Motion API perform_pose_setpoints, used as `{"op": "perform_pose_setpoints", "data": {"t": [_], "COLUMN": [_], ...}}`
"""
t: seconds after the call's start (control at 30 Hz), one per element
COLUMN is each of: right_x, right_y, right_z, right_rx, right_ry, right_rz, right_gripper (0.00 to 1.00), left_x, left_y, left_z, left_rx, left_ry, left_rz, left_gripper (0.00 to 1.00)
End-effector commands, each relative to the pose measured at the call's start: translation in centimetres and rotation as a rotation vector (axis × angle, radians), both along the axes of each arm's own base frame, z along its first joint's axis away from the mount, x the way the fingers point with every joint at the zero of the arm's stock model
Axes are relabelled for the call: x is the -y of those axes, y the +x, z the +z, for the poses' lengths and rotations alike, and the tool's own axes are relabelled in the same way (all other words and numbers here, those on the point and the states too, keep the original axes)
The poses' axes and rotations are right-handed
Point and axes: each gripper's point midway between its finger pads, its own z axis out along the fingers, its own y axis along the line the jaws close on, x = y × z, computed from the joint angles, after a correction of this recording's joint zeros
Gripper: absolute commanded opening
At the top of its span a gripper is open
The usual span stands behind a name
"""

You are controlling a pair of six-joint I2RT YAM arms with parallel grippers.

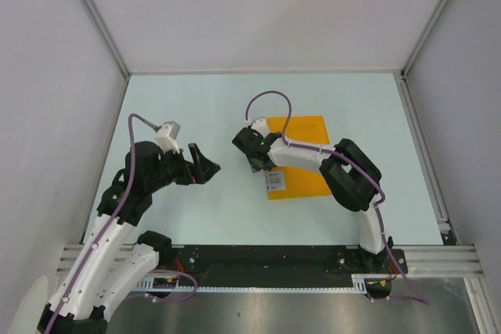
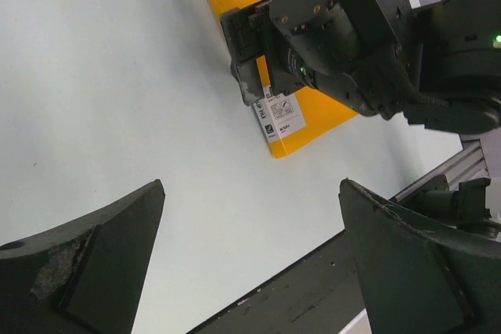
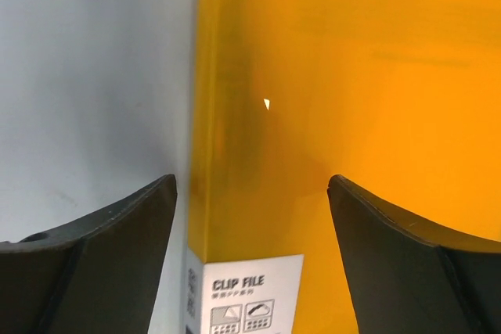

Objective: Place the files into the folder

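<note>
As no loose white sheets show anywhere, I judge the files already sit inside the flat, thin orange-yellow folder (image 1: 301, 134), lying right of centre on the pale tabletop (image 1: 196, 107). Just past its white label (image 1: 275, 181), my right gripper (image 1: 252, 154) hangs low over the left edge, wide and empty, elbow bent rightward. My left gripper (image 1: 205, 163), equally wide, hovers apart leftward.
</note>
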Motion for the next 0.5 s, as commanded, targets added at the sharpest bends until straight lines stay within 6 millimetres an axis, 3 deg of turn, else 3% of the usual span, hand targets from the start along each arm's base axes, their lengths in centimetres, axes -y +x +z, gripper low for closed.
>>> {"op": "perform_pose_setpoints", "data": {"t": [0.0, 0.17, 0.27, 0.3, 0.37, 0.4, 0.47], "right_x": [3.2, 6.1, 9.9, 12.6, 14.9, 17.6, 19.5], "right_y": [1.9, 3.9, 5.4, 6.4, 7.2, 7.2, 7.8], "right_z": [-1.6, -2.0, -2.2, -2.2, -1.6, -1.9, -0.9], "right_rx": [-0.022, -0.046, -0.058, -0.059, -0.046, -0.049, -0.03], "right_ry": [-0.004, 0.079, 0.131, 0.145, 0.209, 0.214, 0.282], "right_rz": [-0.13, -0.252, -0.394, -0.477, -0.571, -0.643, -0.717], "right_gripper": [0.8, 0.69, 0.68, 0.67, 0.65, 0.65, 0.65], "left_x": [0.4, 0.4, 0.6, 0.6, 0.9, 0.9, 1.1], "left_y": [0.2, 0.3, 0.4, 0.5, 0.6, 0.6, 0.7], "left_z": [2.5, 2.2, 2.2, 2.3, 2.2, 2.1, 2.1], "left_rx": [0.052, 0.047, 0.046, 0.051, 0.044, 0.044, 0.043], "left_ry": [-0.045, -0.037, -0.035, -0.037, -0.04, -0.038, -0.04], "left_rz": [-0.009, -0.013, -0.021, -0.025, -0.037, -0.041, -0.052], "left_gripper": [1.0, 1.0, 1.0, 1.0, 0.99, 1.0, 0.99]}}
